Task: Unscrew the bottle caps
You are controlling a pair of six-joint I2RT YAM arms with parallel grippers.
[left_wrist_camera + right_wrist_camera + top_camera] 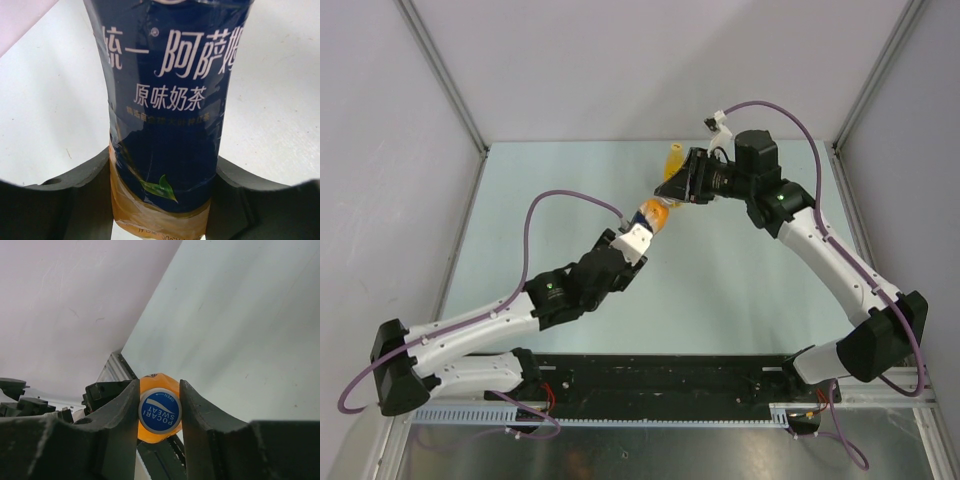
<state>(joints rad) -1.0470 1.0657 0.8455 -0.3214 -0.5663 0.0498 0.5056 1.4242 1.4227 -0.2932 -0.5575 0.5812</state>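
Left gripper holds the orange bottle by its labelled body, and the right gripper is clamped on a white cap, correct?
Not quite: the cap is blue, not white, with white lettering on top. The right wrist view shows it pinched by the right gripper. The rest holds: the left gripper grips the orange bottle by its labelled body.

A robotics lab test cell: a pale table (720, 290) boxed in by plain grey panels (650, 60) on aluminium posts (442, 75).

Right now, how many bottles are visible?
2. The orange bottle is gripped by the left gripper, its blue cap by the right gripper; the yellow bottle is just beyond them. Another may be hidden.
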